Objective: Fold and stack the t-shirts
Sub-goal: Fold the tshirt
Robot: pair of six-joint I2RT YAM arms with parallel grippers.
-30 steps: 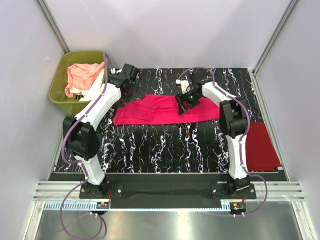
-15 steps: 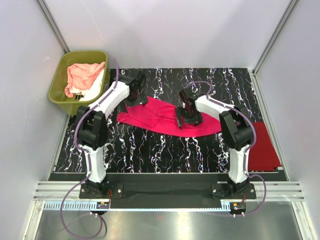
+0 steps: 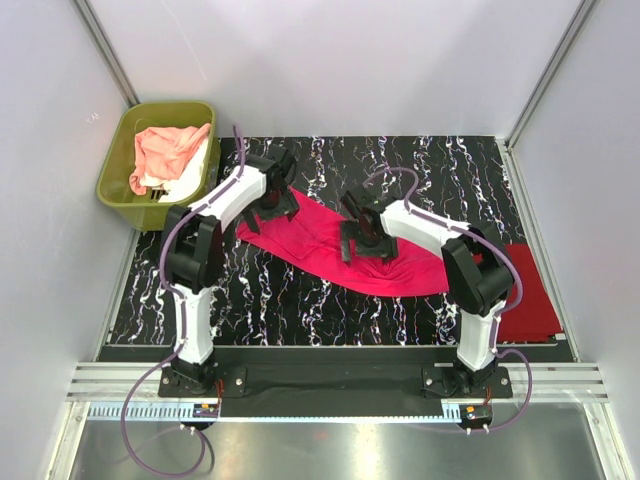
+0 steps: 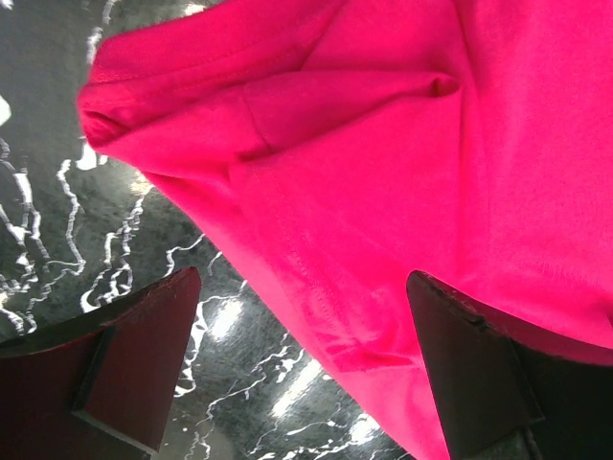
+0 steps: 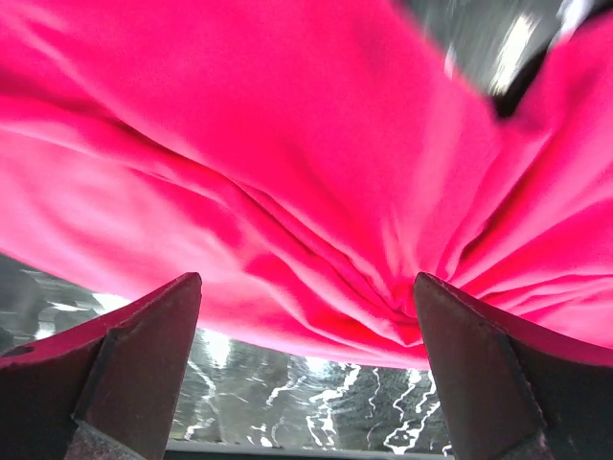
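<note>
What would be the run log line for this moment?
left gripper: open | right gripper: open | pink shirt: rumpled, under both grippers | red shirt: folded, far right

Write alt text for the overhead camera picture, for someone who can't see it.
A hot pink t-shirt lies rumpled on a black marbled table, with the left end effector and right end effector open over it. A folded dark red t-shirt sits at the table's right edge; an olive tub at far left holds a peach-pink shirt and a white shirt.
</note>
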